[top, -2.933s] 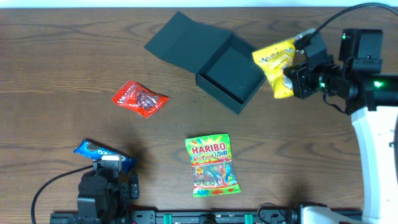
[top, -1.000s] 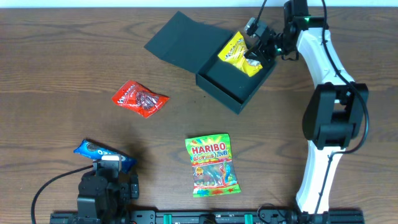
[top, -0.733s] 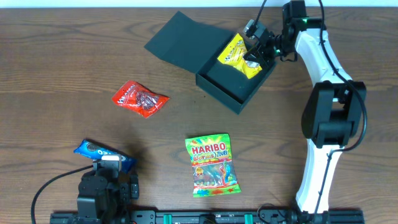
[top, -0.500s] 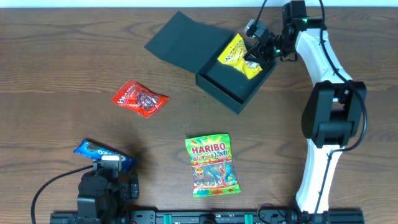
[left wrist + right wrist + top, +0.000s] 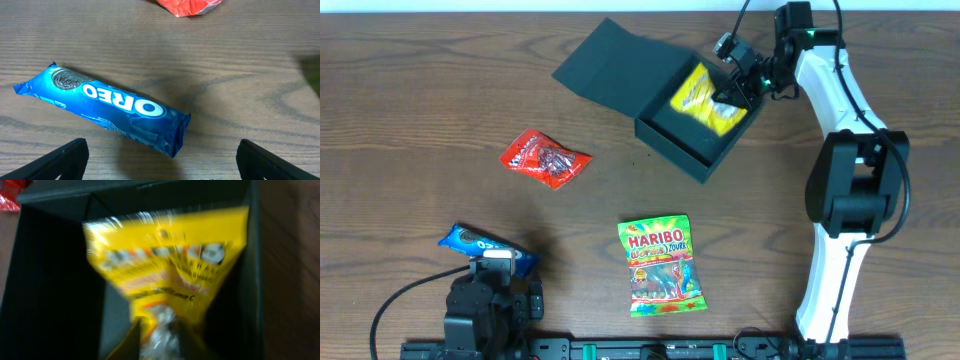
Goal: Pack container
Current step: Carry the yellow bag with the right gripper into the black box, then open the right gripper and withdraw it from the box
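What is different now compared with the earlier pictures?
The right claw carried the yellow packet leftward over the box and now appears to release it; the packet drops inside. The red packet, gummy bag, cookie pack and left claw stayed put.

A dark wood-grain counter (image 5: 420, 80) fills the frame. The open black container (image 5: 670, 125) sits at upper centre, a red packet (image 5: 545, 159) lies left of centre, a blue Oreo packet (image 5: 470, 240) at lower left, and a Haribo bag (image 5: 662, 265) at lower centre, all well apart.

One dark box (image 5: 670, 122), one yellow packet (image 5: 705, 95), one red packet (image 5: 545, 158), one Oreo pack (image 5: 102, 107), one Haribo bag (image 5: 661, 265)
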